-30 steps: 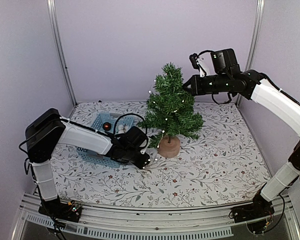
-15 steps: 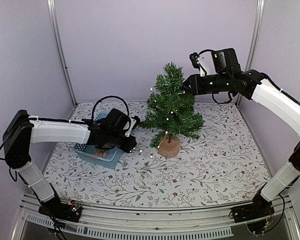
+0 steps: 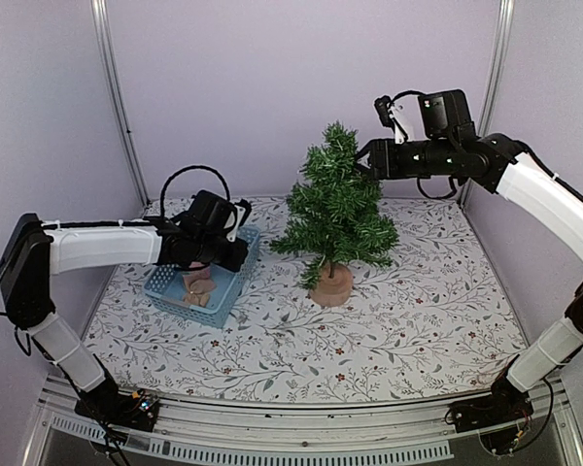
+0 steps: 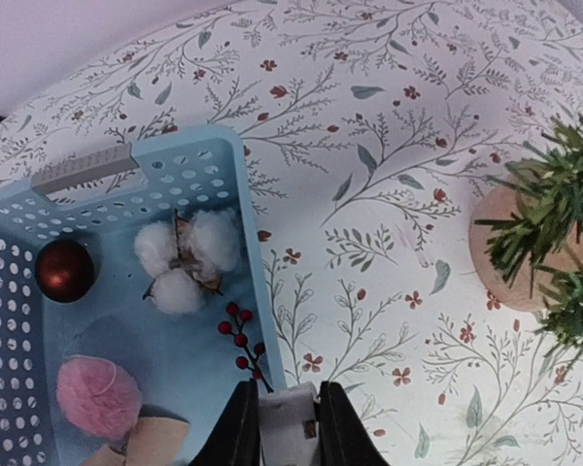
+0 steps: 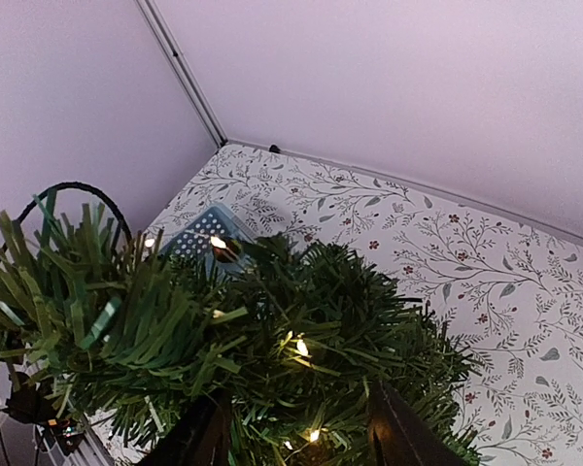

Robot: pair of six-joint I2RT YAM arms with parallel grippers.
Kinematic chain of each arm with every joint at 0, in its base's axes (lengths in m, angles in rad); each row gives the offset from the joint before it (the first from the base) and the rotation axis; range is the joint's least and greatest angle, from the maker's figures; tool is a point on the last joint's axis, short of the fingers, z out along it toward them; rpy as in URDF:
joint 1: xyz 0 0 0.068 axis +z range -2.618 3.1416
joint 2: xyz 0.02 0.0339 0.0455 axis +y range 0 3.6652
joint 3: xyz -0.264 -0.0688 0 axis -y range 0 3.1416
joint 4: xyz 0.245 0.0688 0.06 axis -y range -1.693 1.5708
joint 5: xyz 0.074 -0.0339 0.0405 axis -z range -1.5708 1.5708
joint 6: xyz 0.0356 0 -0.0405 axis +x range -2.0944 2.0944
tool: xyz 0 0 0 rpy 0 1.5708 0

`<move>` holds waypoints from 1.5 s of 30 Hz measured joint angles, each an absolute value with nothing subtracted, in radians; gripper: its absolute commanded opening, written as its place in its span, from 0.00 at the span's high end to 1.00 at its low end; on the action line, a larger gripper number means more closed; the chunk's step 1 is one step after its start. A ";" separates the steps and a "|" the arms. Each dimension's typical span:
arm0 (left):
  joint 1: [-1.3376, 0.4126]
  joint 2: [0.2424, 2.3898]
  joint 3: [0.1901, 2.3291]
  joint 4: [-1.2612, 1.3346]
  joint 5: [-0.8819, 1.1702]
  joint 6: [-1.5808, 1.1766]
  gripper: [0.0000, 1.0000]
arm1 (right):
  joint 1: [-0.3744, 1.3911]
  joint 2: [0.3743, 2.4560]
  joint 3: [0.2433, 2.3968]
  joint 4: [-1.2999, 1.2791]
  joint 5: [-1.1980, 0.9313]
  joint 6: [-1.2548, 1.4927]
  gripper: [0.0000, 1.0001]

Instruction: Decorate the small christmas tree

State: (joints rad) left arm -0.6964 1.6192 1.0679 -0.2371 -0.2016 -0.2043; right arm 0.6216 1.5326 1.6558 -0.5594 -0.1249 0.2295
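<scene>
Lilac walls are enclosing a table covered in a floral cloth. The tree is standing upright at its middle on a wooden base.

The left gripper is no longer sitting low at the trunk's 7 o'clock, where it was a second ago. It is now hanging over the basket, which is lying at the tree's 9 o'clock. The strand of bulbs that was trailing from it toward the trunk is no longer showing in the top view. Its jaws are standing narrow with a pale block between them, and they are gripping it.

Beneath it the basket is holding a red ball, a cotton boll, a berry sprig and a pink pompom. The sprig is lying nearest the fingertips.

The right gripper is staying at the crown's 2 o'clock, having drifted only slightly. Its jaws are standing apart with foliage between them. Lit bulbs are glowing among those branches.

This is suggesting that the lights are on the tree and the left arm is still holding their battery box. The right arm is probably letting go at the crown.
</scene>
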 measured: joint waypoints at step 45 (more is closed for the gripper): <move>-0.566 1.789 1.195 0.524 0.059 -0.060 1.00 | 0.580 1.436 1.682 -0.498 -0.120 0.231 0.12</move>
State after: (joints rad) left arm -0.5663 1.7893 1.1946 0.5243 0.0593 -0.0597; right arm 0.5804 1.4364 1.6821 -0.4984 -0.1204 0.2310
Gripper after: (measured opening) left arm 0.194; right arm 0.887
